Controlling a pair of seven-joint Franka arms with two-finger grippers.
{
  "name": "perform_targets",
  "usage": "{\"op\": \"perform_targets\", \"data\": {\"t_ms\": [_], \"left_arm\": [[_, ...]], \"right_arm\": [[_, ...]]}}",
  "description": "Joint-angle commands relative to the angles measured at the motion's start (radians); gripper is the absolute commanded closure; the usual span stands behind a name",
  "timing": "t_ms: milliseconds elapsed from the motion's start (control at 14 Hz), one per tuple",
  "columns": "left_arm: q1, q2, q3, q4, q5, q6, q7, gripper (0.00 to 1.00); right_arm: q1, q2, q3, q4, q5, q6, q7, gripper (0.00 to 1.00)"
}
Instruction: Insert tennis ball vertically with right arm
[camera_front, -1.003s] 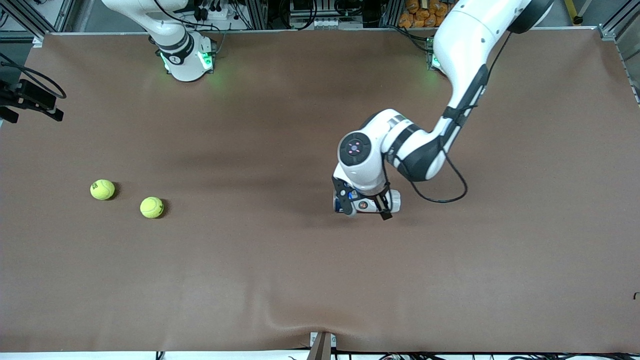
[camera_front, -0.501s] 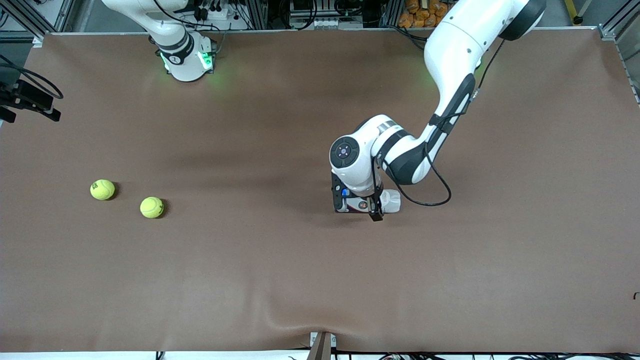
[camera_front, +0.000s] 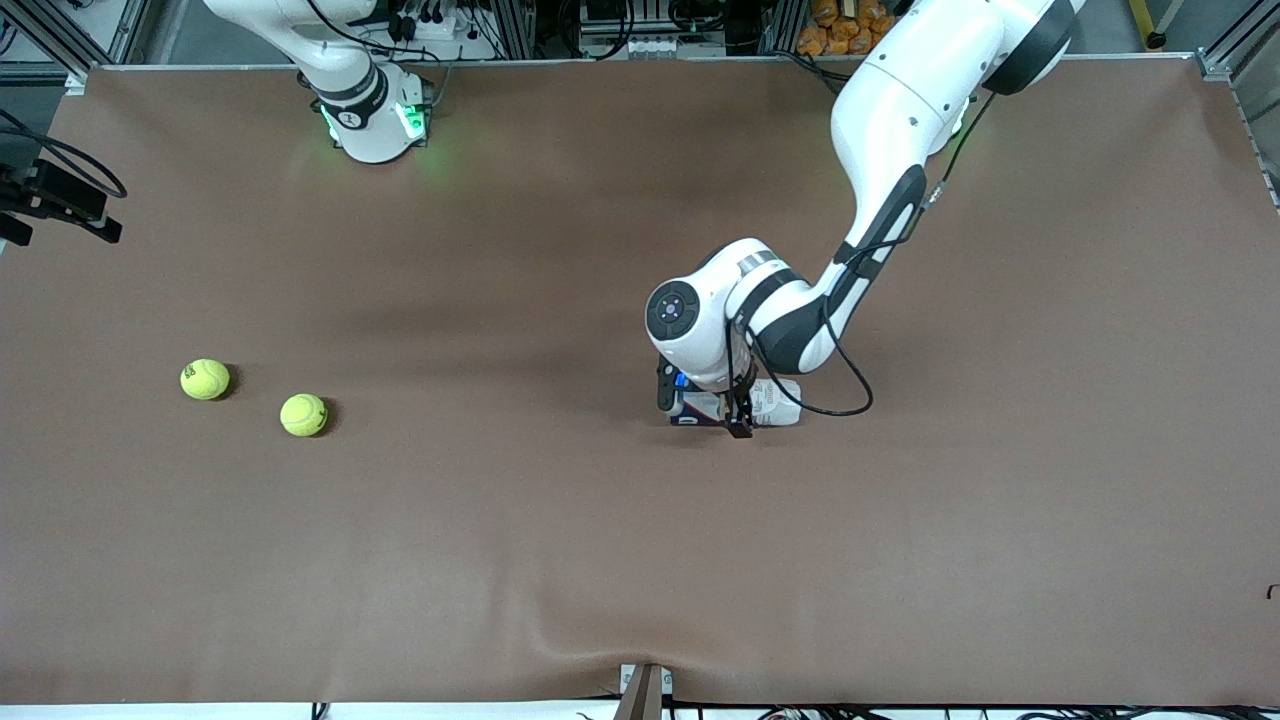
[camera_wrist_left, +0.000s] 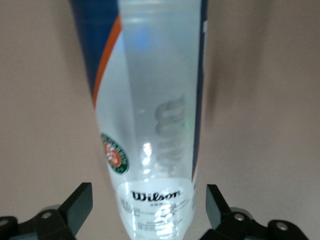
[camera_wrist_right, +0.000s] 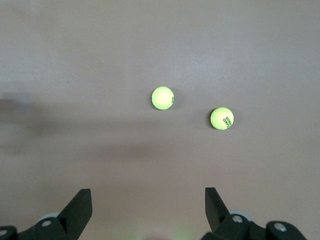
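A clear Wilson tennis ball can (camera_front: 778, 404) with a blue and orange label lies on its side mid-table. My left gripper (camera_front: 703, 410) is down over it, open, with a finger on each side. In the left wrist view the can (camera_wrist_left: 150, 125) runs between the fingers of the left gripper (camera_wrist_left: 149, 200), with a gap on each side. Two yellow tennis balls (camera_front: 205, 379) (camera_front: 303, 414) lie toward the right arm's end. My right gripper (camera_wrist_right: 148, 200) is open and empty, high over the table. Its view shows both balls (camera_wrist_right: 162, 97) (camera_wrist_right: 222, 118) well below.
The brown mat (camera_front: 560, 560) covers the whole table and has a raised wrinkle at the edge nearest the camera. The right arm's base (camera_front: 372, 115) stands at the top edge. Black hardware with cables (camera_front: 60, 200) juts in at the right arm's end.
My left arm has come down and shifted a little toward the right arm's end, bringing its open fingers lower around the can. The can and the balls have not moved.
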Motion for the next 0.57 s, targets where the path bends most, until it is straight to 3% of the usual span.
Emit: {"op": "perform_targets", "data": {"t_ms": [0, 501], "left_arm": [[-0.009, 0.005, 0.008, -0.001, 0.023, -0.016, 0.015, 0.00], [-0.010, 0.021, 0.014, -0.006, 0.035, -0.030, -0.004, 0.00]], "right_arm": [[-0.019, -0.006, 0.010, -0.006, 0.018, -0.004, -0.001, 0.00], [-0.022, -0.006, 0.010, -0.006, 0.016, -0.004, 0.001, 0.00]]}}
